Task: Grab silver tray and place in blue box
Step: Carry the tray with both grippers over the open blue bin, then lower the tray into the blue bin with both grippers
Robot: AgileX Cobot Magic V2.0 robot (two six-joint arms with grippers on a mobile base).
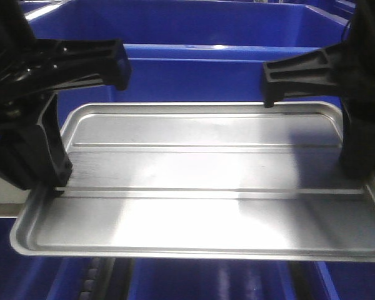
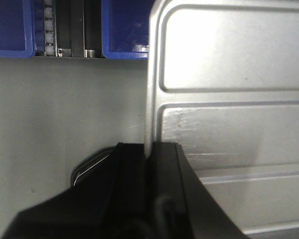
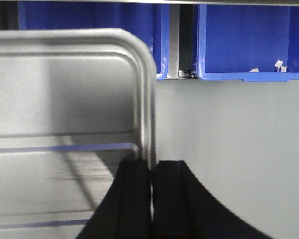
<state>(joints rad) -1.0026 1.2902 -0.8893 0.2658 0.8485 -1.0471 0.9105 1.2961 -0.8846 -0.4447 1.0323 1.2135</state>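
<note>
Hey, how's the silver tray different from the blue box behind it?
The silver tray is shiny metal; the blue box is blue plastic. The tray is shallow, the box deep. The left gripper and right gripper clamp the tray's rim at opposite ends; neither grips the box. Both are open-topped with a raised rim.

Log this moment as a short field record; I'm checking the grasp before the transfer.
silver tray: roughly level, held at both short-side rims
left gripper: shut on the tray's left rim
right gripper: shut on the tray's right rim
blue box: just beyond the tray, open top
grey surface: seen below the tray in both wrist views
placement: not yet done; the tray is in front of the box, not in it
</note>
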